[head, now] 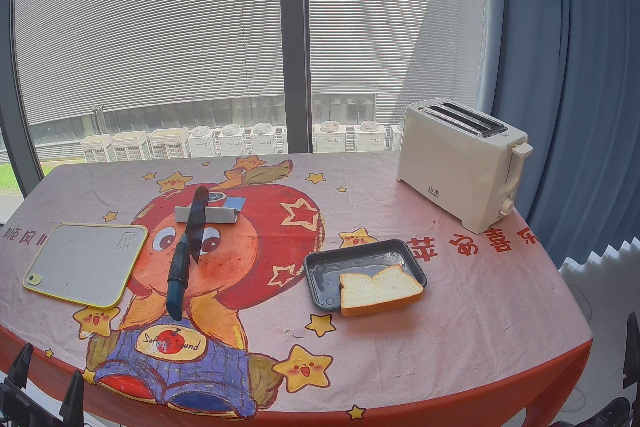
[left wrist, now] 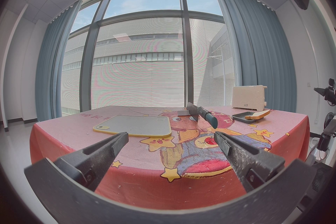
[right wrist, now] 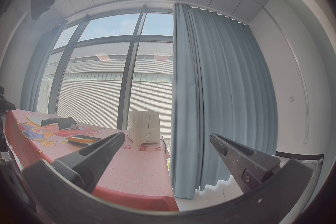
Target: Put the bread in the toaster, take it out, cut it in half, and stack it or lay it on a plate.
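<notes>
1. The slice of bread (head: 380, 289) lies on a dark tray (head: 320, 271). It is in front of the toaster (head: 460, 161) and a little to its left. The bread rests on the tray's near edge and pokes out over it.
2. The toaster stands upright. Its two slots on top look empty.
3. The knife (head: 187, 248) lies well to the left of the toaster, with its blade propped on a small grey block (head: 205, 214). The cutting board (head: 83, 263) is farther left still.
4. The left gripper (left wrist: 170, 137) has its jaws wide apart and holds nothing. It hangs by the table's near edge, far from the toaster.
5. The right gripper (right wrist: 167, 136) also has wide jaws and holds nothing. It hangs off the table on the toaster's side.
6. No part of the job looks done yet. Picking up the bread seems to come first.
7. The bread is soft, so a hard squeeze could squash or tear it.
8. The slice lies almost flat. A jaw that only pushes it could slide it off the tray, or tip the tray.
9. The slots are narrow. A tilted slice could catch on the top and flop over.
10. A bump from the arm could shove the toaster.
</notes>
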